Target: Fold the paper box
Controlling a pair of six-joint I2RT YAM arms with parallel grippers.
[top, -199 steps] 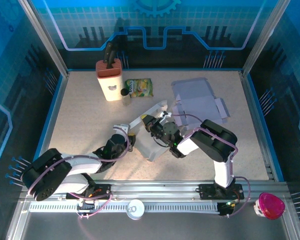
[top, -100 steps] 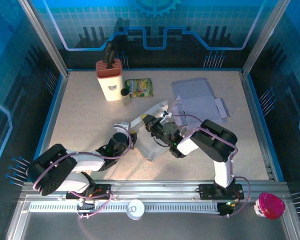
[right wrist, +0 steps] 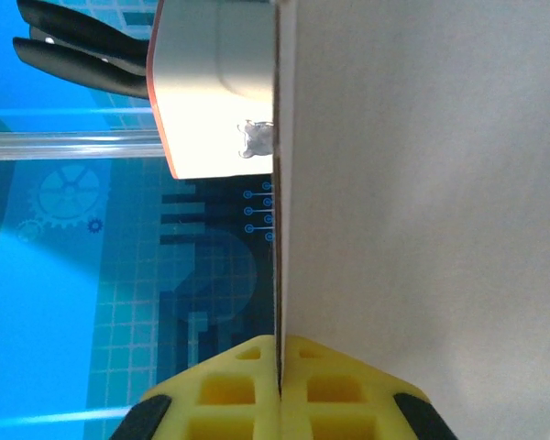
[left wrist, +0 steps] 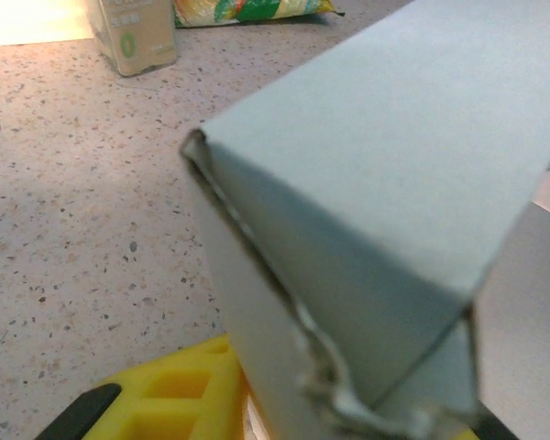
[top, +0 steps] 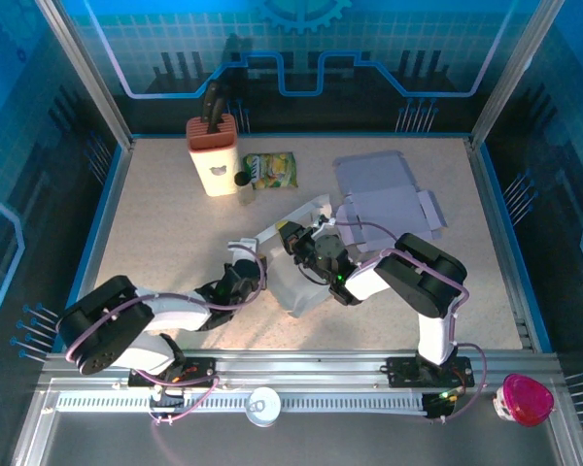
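Observation:
The paper box (top: 299,277) is pale grey and partly folded. It stands at the table's middle with a flap (top: 293,216) sticking up and back. In the left wrist view a folded corner of the box (left wrist: 367,202) runs down between my left jaws. One yellow finger (left wrist: 165,396) lies against its wall and the other is hidden. My left gripper (top: 256,275) sits at the box's left side. My right gripper (right wrist: 279,367) is shut on the thin edge of a box panel (right wrist: 422,183), and in the top view this gripper (top: 293,240) is at the box's upper rim.
A white and orange knife block (top: 213,153) and a green snack bag (top: 270,171) stand at the back left. Flat lilac box sheets (top: 384,194) lie at the back right. A pink-lidded cup (top: 525,398) and a tin (top: 263,405) rest on the near rail.
My left gripper has stayed almost still at the box, and its jaws have narrowed. The right gripper keeps its hold, and the box has shifted slightly.

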